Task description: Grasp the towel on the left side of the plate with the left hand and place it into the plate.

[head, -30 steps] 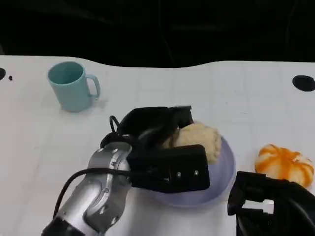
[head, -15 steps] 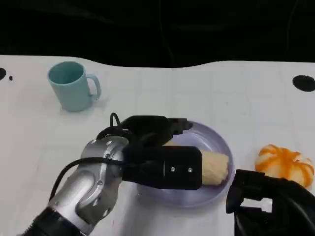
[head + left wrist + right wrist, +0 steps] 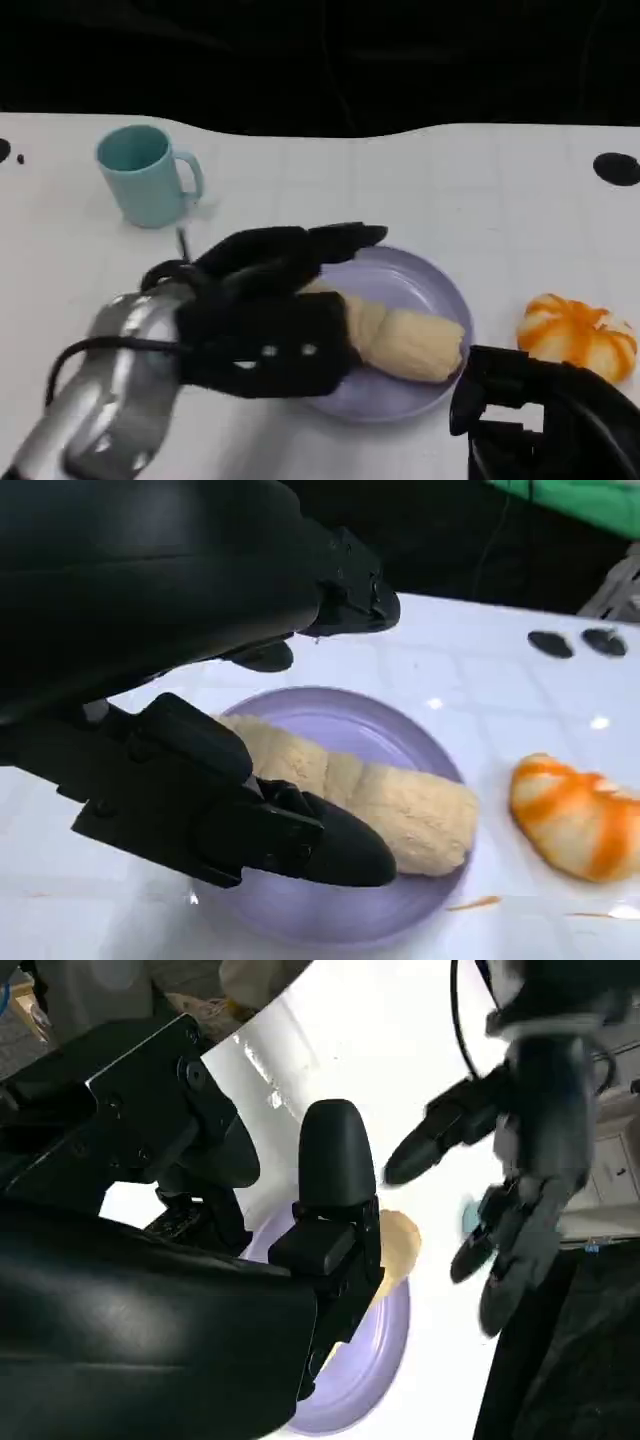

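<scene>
The cream towel (image 3: 410, 340) lies as a loose roll across the lilac plate (image 3: 425, 280), resting inside its rim. My left hand (image 3: 270, 300) hovers over the plate's left edge with its fingers spread and nothing in them; its shell hides the towel's left end. The left wrist view shows the towel (image 3: 400, 805) in the plate (image 3: 330, 720) below the spread fingers (image 3: 300, 845). My right hand (image 3: 540, 420) stays at the near right corner, fingers closed, holding nothing. In the right wrist view the towel (image 3: 398, 1240) and plate (image 3: 370, 1360) lie beyond that hand (image 3: 200, 1210).
A teal mug (image 3: 148, 175) stands at the far left. An orange-and-white pumpkin (image 3: 578, 335) sits just right of the plate, close to my right hand. A black round mark (image 3: 617, 168) lies at the far right of the white table.
The towel was bunched in my left hand over the plate; it now lies stretched out in the plate. The left hand has let go and drawn back to the left.
</scene>
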Available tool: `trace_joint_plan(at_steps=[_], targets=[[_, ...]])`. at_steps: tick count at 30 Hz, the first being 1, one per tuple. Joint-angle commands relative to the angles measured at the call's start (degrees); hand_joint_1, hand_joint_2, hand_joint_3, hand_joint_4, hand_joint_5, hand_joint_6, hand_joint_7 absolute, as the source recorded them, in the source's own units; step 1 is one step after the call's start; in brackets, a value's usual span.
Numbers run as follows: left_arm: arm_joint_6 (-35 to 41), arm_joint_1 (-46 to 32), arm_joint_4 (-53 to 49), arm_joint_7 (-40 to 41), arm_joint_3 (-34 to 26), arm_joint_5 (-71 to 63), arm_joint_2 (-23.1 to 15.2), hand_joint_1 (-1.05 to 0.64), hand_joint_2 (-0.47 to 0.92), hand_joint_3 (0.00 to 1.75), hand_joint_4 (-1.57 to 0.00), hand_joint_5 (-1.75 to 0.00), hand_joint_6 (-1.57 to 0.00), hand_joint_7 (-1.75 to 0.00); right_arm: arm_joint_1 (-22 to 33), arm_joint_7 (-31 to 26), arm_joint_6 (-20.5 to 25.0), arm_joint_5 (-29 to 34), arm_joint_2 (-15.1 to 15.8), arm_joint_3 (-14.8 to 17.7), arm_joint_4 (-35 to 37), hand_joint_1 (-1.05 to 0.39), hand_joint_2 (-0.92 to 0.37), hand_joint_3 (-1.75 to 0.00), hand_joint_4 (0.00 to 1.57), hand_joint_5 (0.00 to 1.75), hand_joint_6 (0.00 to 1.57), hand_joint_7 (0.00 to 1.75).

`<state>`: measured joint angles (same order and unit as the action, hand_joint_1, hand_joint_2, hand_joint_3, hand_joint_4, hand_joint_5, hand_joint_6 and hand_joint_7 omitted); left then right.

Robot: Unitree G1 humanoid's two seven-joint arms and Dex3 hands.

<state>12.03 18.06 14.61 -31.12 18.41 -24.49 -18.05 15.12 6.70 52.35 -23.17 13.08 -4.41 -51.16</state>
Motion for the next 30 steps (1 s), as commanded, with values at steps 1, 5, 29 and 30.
trace_joint_plan(at_steps=[1,5,29,30], targets=[[-1.9,-7.7,5.7,-1.5,-10.4,12.4,-2.2,-0.40,0.92,0.31,-0.68,-0.46,-0.66,-0.12,1.3,-0.1,-1.6,0.7,0.3,-0.9,-0.7,0.06,-0.44,-1.47,0.84,1.75,0.71,1.60],[-1.0,-16.1,10.7,-0.6,-19.4,25.2,-0.3,-0.24,0.92,0.35,-0.88,-0.52,-0.86,-0.15,1.5,-0.3,-2.1,1.3,0.3,-1.6,-0.5,0.07,-0.44,-1.46,0.83,1.75,0.71,1.59],[21.8,-39.1,25.8,17.2,-32.2,61.9,10.1,-0.23,0.85,0.64,-0.76,-1.64,-0.72,-1.44,1.4,2.6,-2.8,-0.8,1.3,2.0,1.0,0.08,-0.47,-1.49,0.83,1.75,0.68,1.62],[21.3,-39.7,25.5,17.1,-31.9,62.0,10.3,-0.22,0.84,0.65,-0.74,-1.68,-0.71,-1.46,1.4,2.7,-2.8,-0.8,1.3,2.2,1.0,0.08,-0.47,-1.49,0.83,1.75,0.68,1.62]])
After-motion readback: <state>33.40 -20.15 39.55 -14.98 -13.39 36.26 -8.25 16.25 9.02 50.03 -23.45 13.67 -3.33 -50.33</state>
